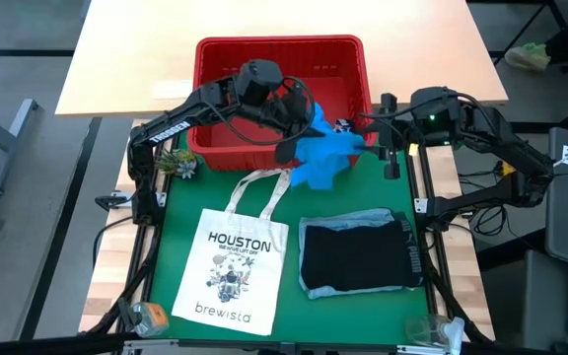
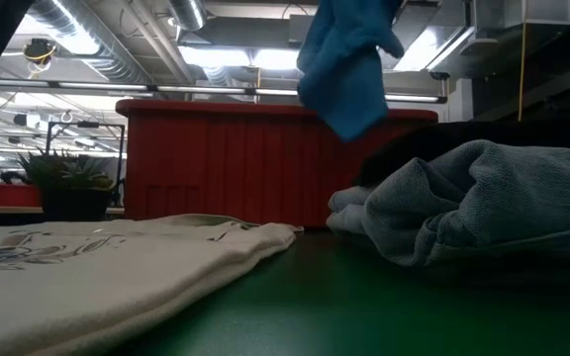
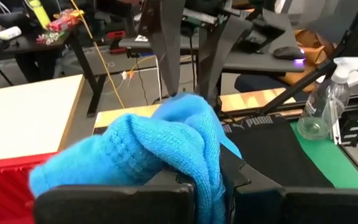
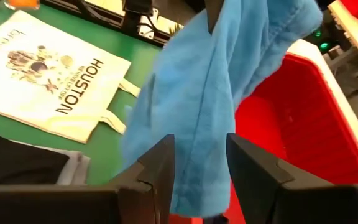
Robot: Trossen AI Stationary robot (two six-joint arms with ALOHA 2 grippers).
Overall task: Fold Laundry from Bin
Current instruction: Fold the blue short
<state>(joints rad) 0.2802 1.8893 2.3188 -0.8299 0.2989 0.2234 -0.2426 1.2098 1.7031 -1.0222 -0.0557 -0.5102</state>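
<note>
The red bin stands at the far end of the green mat. My left gripper reaches over the bin's near right corner, shut on a bright blue garment. That garment also shows in the low view, hanging high in the air. My right gripper comes in from the right. In its wrist view, the open fingers stand on either side of the hanging blue cloth. My left gripper pinches a bunched fold of the blue garment between its two fingers, which slant down from the table's left. Cloth heaps over the fingers and hides the exact place. The garment hangs slack below, clear of the mat. Whether my right gripper touches the cloth between its fingers, I cannot tell.
A white "HOUSTON brewista" tote bag lies flat on the mat's near left. A folded stack, dark cloth on light blue denim, lies at the near right. A small plant stands left of the bin, and a spray bottle stands at the near right corner.
</note>
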